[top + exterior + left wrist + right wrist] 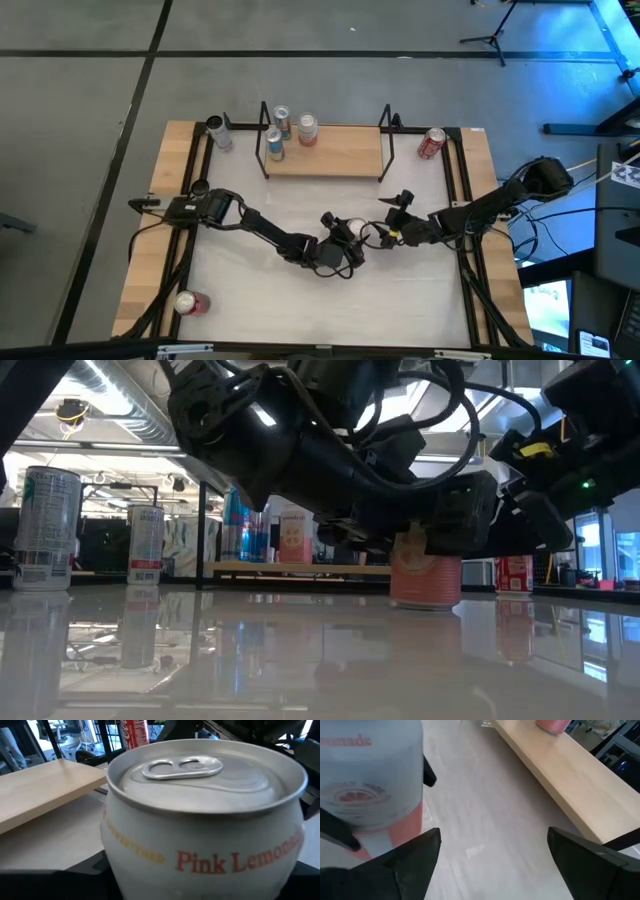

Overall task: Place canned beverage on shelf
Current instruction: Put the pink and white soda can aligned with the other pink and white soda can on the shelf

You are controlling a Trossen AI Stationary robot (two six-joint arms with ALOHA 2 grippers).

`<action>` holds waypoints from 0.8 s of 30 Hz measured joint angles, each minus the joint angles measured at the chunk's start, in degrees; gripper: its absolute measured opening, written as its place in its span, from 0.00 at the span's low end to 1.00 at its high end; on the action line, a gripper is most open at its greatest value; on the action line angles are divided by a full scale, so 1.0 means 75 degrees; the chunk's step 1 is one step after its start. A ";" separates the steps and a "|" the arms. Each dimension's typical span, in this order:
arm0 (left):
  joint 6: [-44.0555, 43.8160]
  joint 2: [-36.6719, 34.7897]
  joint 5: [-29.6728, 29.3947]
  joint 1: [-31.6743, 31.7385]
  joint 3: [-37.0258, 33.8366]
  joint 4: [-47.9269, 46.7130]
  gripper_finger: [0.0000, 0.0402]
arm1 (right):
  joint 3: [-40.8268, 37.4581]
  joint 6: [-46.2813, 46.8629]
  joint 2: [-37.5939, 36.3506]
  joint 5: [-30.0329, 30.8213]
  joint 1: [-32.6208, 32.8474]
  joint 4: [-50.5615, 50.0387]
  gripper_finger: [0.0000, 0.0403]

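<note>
1. While two dark arms meet over the middle of the pale table [300, 310], a pink lemonade can [205, 820] stands upright on the tabletop between them, near the front edge of the shelf [325, 155] but not yet on it.

2. Seen from table height, the same can [425, 575] rests on its base with the left gripper [345, 245] around it; the left wrist camera looks down past the pull tab at close range, which suggests the fingers flank the can's sides, though whether they are pressing on it cannot be told.

3. Spread wide, the right gripper [490, 855] hovers just beside the can with its fingers apart and holding nothing, likely standing by to take or steady it.

4. Both arms reach inward from opposite table edges, elbows low and forearms stretched almost flat toward the centre, wrists nearly touching.

5. Three cans already stand on the shelf's left part [285, 135], leaving its right half bare wood, the probable landing place for this one.

6. Elsewhere, a silver can [217, 132] waits beside the shelf's left end, a red can [431, 143] lies just past its right end, and another red-and-silver can [190, 302] lies near the table's near left corner.
</note>
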 joint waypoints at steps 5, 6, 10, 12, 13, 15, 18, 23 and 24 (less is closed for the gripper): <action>0.0130 -0.0130 0.0034 0.0052 -0.0002 -0.0144 0.65 | 0.0000 0.0228 0.0000 -0.0006 0.0000 -0.0003 0.91; 0.0244 -0.0239 -0.0002 0.0045 -0.0005 -0.0238 0.65 | 0.0000 0.0318 0.0000 -0.0012 0.0003 -0.0006 0.91; 0.0695 -0.1074 -0.0532 -0.0041 -0.0001 -0.0848 0.65 | 0.0000 0.0928 -0.0003 -0.0061 0.0000 0.0024 0.91; 0.0842 -0.1534 -0.0885 -0.0065 0.0015 -0.1307 0.65 | 0.0000 0.1048 -0.0003 -0.0064 0.0001 0.0003 0.91; 0.0889 -0.1711 -0.1082 -0.0061 0.0015 -0.1556 0.65 | 0.0000 0.1092 -0.0003 -0.0063 0.0003 0.0000 0.91; 0.0917 -0.2056 -0.1309 -0.0022 0.0009 -0.2190 0.65 | 0.0000 0.1170 -0.0003 -0.0043 0.0000 0.0000 0.91; 0.0780 -0.2539 -0.1612 0.0081 0.0004 -0.2999 0.65 | 0.0000 0.1181 -0.0003 0.0007 0.0000 0.0082 0.91; 0.0213 -0.3125 -0.2170 0.0312 -0.0118 -0.4362 0.65 | 0.0000 0.1184 -0.0003 0.0015 0.0000 0.0119 0.91; 0.0019 -0.3194 -0.2260 0.0370 -0.0255 -0.4519 0.65 | 0.0000 0.1184 -0.0003 0.0017 0.0000 0.0117 0.91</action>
